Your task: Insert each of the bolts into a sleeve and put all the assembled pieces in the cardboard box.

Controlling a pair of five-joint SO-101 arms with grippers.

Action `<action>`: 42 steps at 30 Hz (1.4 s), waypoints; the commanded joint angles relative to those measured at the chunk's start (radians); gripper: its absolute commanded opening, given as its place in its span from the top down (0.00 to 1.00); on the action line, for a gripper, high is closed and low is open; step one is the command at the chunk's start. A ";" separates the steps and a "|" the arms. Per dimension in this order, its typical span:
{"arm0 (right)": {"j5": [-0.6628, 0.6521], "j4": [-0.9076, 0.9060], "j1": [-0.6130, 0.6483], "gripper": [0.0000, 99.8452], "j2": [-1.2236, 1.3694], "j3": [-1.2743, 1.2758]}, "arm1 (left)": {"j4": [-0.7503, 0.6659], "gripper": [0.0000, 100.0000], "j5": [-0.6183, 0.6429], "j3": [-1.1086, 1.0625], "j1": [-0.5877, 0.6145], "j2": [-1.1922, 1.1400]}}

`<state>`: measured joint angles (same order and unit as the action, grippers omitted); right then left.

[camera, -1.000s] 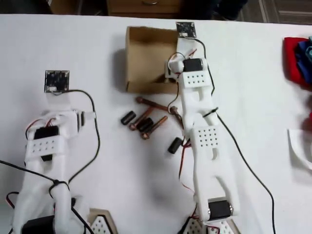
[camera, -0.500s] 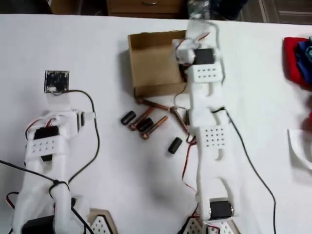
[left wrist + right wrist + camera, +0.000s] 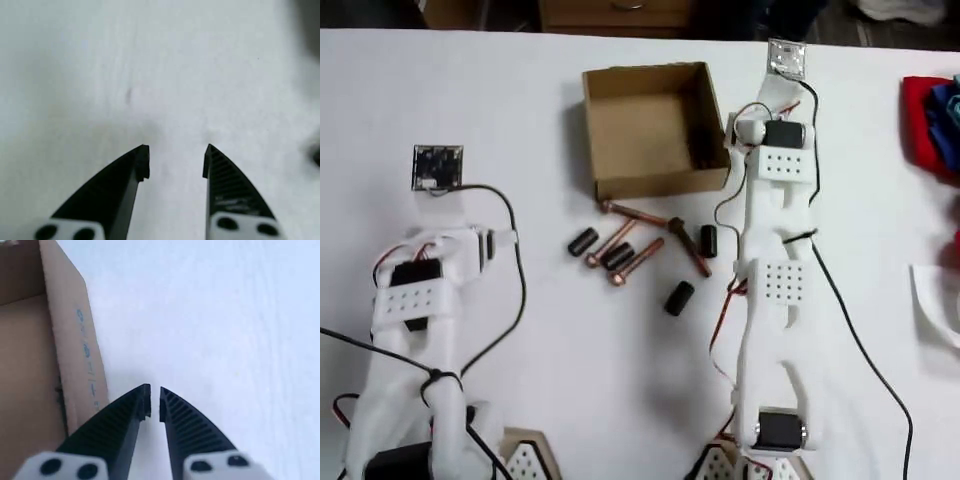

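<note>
The cardboard box [image 3: 642, 125] stands open at the table's far middle, with a dark item [image 3: 699, 153] against its inner right wall; I cannot tell what it is. In front of the box lie several copper bolts [image 3: 638, 260] and several black sleeves [image 3: 583, 241], all loose. My right arm [image 3: 775, 200] stretches along the box's right side. Its gripper [image 3: 155, 400] hovers over bare table just outside the box wall [image 3: 70, 340], shut with nothing held. My left arm [image 3: 415, 285] rests at the left, and its gripper [image 3: 175, 162] is open over bare white table.
A red cloth [image 3: 930, 115] and a white object [image 3: 935, 305] sit at the right edge. One sleeve [image 3: 679, 298] lies apart, close to the right arm. White table surface [image 3: 520, 100] spreads between the left arm and the box.
The right arm swung out of the box to its right side. The box shifted slightly to the right. A sleeve beside the arm came into sight. The left arm stayed still.
</note>
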<state>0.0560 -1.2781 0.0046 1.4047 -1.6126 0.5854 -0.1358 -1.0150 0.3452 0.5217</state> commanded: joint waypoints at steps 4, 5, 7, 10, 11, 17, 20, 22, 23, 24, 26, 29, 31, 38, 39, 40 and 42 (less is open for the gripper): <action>-0.008 0.061 0.085 0.98 -0.002 -0.012 | -0.020 0.80 0.006 0.004 -0.005 0.025; -0.008 0.061 0.094 0.98 -0.002 -0.012 | -0.020 0.80 0.006 0.004 -0.005 0.025; -0.021 0.056 0.111 0.98 -0.002 -0.012 | -0.020 0.80 0.006 0.004 -0.005 0.025; -0.086 0.054 0.147 0.98 -0.002 -0.012 | -0.020 0.80 0.006 0.004 -0.005 0.025; -0.104 0.058 0.154 0.98 -0.002 -0.012 | -0.020 0.80 0.006 0.004 -0.005 0.025; -0.126 0.058 0.136 0.98 -0.007 -0.058 | -0.020 0.80 0.006 0.004 -0.005 0.025; -0.126 0.044 0.104 0.98 -0.045 -0.057 | -0.020 0.80 0.006 0.004 -0.005 0.025; -0.126 0.012 0.082 0.98 -0.091 -0.057 | -0.020 0.80 0.006 0.004 -0.005 0.025; -0.126 -0.022 0.070 0.98 -0.122 -0.057 | -0.020 0.80 0.006 0.004 -0.005 0.025; -0.126 -0.067 0.059 0.98 -0.154 -0.057 | -0.020 0.80 0.006 0.004 -0.005 0.025; -0.127 -0.174 0.044 0.98 -0.228 -0.055 | -0.020 0.80 0.006 0.005 -0.005 0.025; -0.127 -0.364 0.045 0.98 -0.326 -0.055 | -0.020 0.80 0.006 0.007 -0.005 0.025; -0.129 -0.478 0.054 0.98 -0.377 -0.055 | -0.020 0.80 0.006 0.007 -0.005 0.025; -0.344 -0.495 0.073 0.90 -0.516 0.103 | -0.020 0.80 0.006 0.008 -0.005 0.025; -0.344 -0.496 0.077 0.88 -0.559 0.160 | -0.020 0.80 0.006 0.008 -0.005 0.025; -0.341 -0.496 0.085 0.86 -0.611 0.227 | -0.020 0.80 0.006 0.008 -0.005 0.025; -0.339 -0.496 0.104 0.85 -0.742 0.410 | -0.020 0.80 0.006 0.008 -0.005 0.025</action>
<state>-0.2693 -1.7461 0.0767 0.8846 -1.3886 0.5838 -0.1358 -1.0150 0.3483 0.5217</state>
